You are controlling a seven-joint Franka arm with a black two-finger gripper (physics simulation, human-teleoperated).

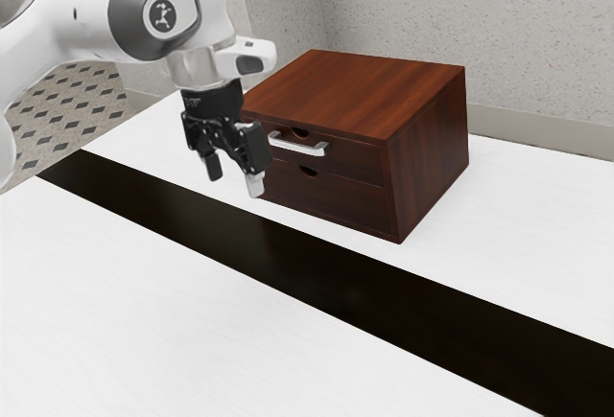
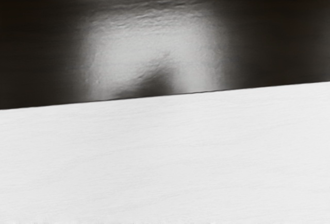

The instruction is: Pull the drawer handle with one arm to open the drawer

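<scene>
Gripper [image 1: 233, 180] agape beside cabinet [image 1: 369, 96] corner, near drawer handle [image 1: 299, 146]

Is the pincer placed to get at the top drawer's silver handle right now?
Probably yes: the pincer hangs open just to the exterior view's left of the handle, with nothing between them.

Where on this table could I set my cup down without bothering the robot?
The wide white tabletop on the camera's side of the black stripe is bare, and so is the white strip at the exterior view's right of the wooden cabinet. It is crowded before the cabinet's drawer front, where the open gripper hangs beside the silver handle.
</scene>
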